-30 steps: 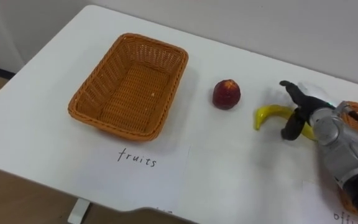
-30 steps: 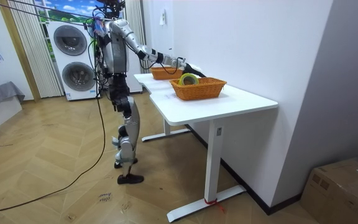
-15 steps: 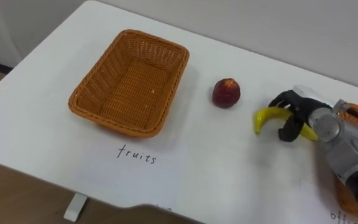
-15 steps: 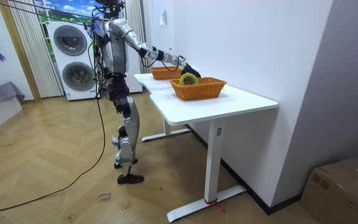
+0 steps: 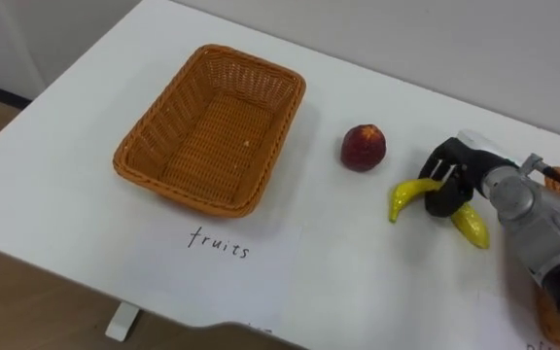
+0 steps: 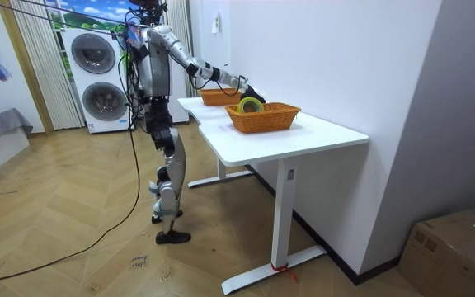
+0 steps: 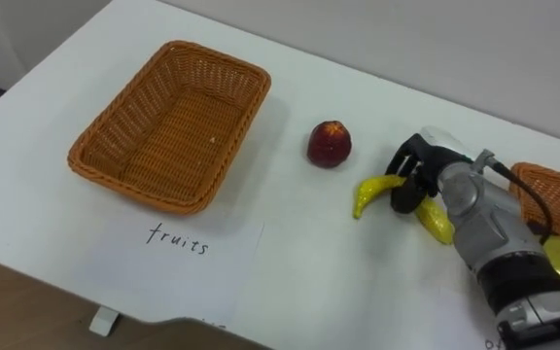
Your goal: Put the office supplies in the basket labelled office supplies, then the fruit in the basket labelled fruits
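— On the bench (image 5: 56,194), in the left eye view, what was held?
— A banana (image 5: 408,192) was clasped by the right hand (image 5: 450,180), fingers (image 5: 438,201) curled round its middle, near a red fruit (image 5: 363,148).
— And in the room view?
— The robot was seen standing at the bench, arm outstretched.
— The step?
— Grasping, it was judged; a lift across into the empty fruit basket (image 5: 212,126) would be called for.
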Available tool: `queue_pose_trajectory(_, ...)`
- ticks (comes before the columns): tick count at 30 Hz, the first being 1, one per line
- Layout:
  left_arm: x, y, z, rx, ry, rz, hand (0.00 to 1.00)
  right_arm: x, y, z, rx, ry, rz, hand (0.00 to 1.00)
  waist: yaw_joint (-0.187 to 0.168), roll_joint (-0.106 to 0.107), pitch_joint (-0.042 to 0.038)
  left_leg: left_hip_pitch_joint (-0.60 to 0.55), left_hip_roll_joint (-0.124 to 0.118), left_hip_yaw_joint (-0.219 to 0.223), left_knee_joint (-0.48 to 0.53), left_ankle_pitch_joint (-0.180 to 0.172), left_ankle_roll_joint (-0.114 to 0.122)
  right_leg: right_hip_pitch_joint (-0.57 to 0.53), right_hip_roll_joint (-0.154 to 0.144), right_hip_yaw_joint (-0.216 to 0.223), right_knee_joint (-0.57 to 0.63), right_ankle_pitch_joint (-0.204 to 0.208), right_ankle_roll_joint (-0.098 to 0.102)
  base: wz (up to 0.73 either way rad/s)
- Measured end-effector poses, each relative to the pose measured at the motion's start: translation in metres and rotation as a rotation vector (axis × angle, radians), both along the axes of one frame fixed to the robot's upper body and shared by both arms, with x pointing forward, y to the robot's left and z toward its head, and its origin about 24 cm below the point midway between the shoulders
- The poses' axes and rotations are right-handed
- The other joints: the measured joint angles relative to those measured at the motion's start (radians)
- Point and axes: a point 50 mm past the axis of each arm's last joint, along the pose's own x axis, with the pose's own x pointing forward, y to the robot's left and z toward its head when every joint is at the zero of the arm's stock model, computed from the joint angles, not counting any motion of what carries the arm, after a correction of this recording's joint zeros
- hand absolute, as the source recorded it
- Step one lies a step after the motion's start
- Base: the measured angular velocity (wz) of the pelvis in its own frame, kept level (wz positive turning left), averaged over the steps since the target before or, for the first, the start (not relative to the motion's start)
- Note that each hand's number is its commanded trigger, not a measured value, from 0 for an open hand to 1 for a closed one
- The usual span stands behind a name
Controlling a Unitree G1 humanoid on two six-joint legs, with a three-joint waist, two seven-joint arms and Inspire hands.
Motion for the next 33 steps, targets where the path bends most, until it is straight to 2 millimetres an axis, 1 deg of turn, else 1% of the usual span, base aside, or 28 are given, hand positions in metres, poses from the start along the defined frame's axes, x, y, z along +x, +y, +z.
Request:
queue_pose_trajectory(7, -0.002, 0.001, -0.001, 0.004, 0.008, 0.003, 0.00, 0.000, 0.001, 0.000, 0.011, 0.003, 0.012, 1.00, 0.001, -0.003, 0.0015, 0.007, 0.001, 0.002, -0.011, 0.002, -0.002, 0.002, 0.001, 0.002, 0.000, 0.000, 0.000, 0.00)
queue_pose_trajectory(9, -0.001, 0.001, 0.000, 0.004, 0.007, 0.003, 0.00, 0.000, 0.002, 0.000, 0.021, 0.003, 0.014, 1.00, 0.001, -0.008, -0.0010, 0.008, 0.001, 0.004, -0.010, 0.002, -0.002, 0.001, 0.001, 0.002, 0.000, 0.000, 0.000, 0.00)
queue_pose_trajectory(19, -0.002, 0.001, 0.000, 0.010, -0.008, 0.004, 0.00, 0.001, 0.008, 0.004, 0.054, -0.006, 0.043, 1.00, -0.004, -0.013, -0.0046, 0.016, 0.001, 0.015, -0.012, 0.002, -0.002, 0.000, 0.002, 0.023, 0.000, 0.000, 0.000, -0.03)
queue_pose_trajectory(22, -0.007, 0.002, -0.001, 0.009, -0.004, 0.027, 0.00, 0.001, 0.020, 0.014, 0.068, -0.061, 0.098, 1.00, -0.017, -0.009, -0.0053, 0.015, 0.001, 0.015, -0.011, 0.002, -0.002, 0.002, 0.002, 0.023, -0.002, 0.000, 0.000, 0.00)
queue_pose_trajectory(24, -0.011, 0.004, 0.000, 0.011, 0.000, 0.050, 0.00, 0.000, 0.031, 0.025, 0.067, -0.115, 0.152, 1.00, -0.032, -0.004, -0.0066, 0.016, 0.001, 0.014, -0.011, 0.002, -0.002, 0.007, 0.003, 0.025, -0.006, 0.000, 0.000, 0.00)
queue_pose_trajectory(26, -0.014, 0.007, 0.000, 0.015, 0.001, 0.073, 0.00, -0.002, 0.039, 0.031, 0.059, -0.153, 0.196, 1.00, -0.035, -0.002, -0.0065, 0.019, 0.000, 0.011, -0.011, 0.002, -0.002, 0.015, 0.004, 0.024, -0.015, 0.000, 0.000, 0.04)
queue_pose_trajectory(28, -0.018, 0.007, 0.000, 0.016, 0.007, 0.082, 0.00, -0.005, 0.044, 0.034, 0.060, -0.168, 0.225, 1.00, -0.041, 0.002, -0.0094, 0.029, 0.001, 0.011, -0.012, 0.002, -0.002, 0.021, 0.004, 0.025, -0.013, 0.000, 0.000, 0.02)
queue_pose_trajectory(30, -0.023, 0.006, -0.001, 0.011, 0.018, 0.089, 0.00, -0.005, 0.051, 0.044, 0.072, -0.202, 0.261, 1.00, -0.057, 0.007, -0.0104, 0.034, 0.000, 0.013, -0.012, 0.002, -0.002, 0.025, 0.003, 0.026, -0.013, 0.000, 0.000, 0.00)
queue_pose_trajectory(32, -0.027, 0.006, -0.001, 0.010, 0.020, 0.108, 0.00, -0.007, 0.053, 0.051, 0.084, -0.239, 0.278, 1.00, -0.060, 0.008, -0.0101, 0.040, 0.001, 0.016, -0.013, 0.002, -0.002, 0.033, 0.003, 0.029, -0.013, 0.000, 0.000, -0.04)
queue_pose_trajectory(33, -0.029, 0.005, -0.002, 0.007, 0.021, 0.122, 0.00, -0.009, 0.054, 0.056, 0.092, -0.265, 0.285, 1.00, -0.061, 0.009, -0.0119, 0.046, 0.001, 0.016, -0.018, 0.002, -0.002, 0.036, 0.003, 0.031, -0.012, 0.000, 0.000, -0.04)
